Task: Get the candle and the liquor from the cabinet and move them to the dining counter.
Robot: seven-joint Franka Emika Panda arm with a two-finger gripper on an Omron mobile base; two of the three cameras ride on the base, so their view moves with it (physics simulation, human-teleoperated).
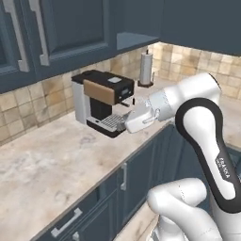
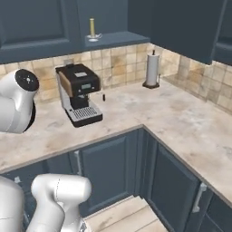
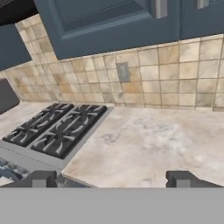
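Currently, stock as seen from my station.

Item: candle [image 2: 92, 27], a slim yellow stick standing upright in a small silvery saucer holder, on the floor of an open blue wall cabinet [image 2: 41, 25], above and a little right of the coffee machine.

Item: cabinet, dark blue, panelled doors, long vertical silver bar handles [image 1: 39, 32]; matte painted finish.

Item: counter [image 1: 56, 160], beige marbled stone, smooth, running into a corner, with dark blue panelled doors and drawers beneath.

Item: wall tiles [image 3: 144, 74], square, tan and sandy, mottled, with a small grey outlet plate [image 3: 123, 71] set in.

Item: coffee machine [image 2: 78, 93], boxy, black top, brown side panel, silver body, ribbed metal drip tray.

Item: paper towel roll [image 2: 152, 69], white cylinder on a dark upright stand, in the counter's back corner.

Item: stove [image 3: 57, 129], black cast grates in a flat metal surround, let into the counter.

Item: my jaws [image 3: 111, 179], two dark blocky tips spread wide, holding nothing, pointed over bare counter beside the stove.

Position of candle relative to jaws: high up on its shelf, well apart from my hand [image 1: 139, 117], which sits to the left of the coffee machine, raised above the counter.
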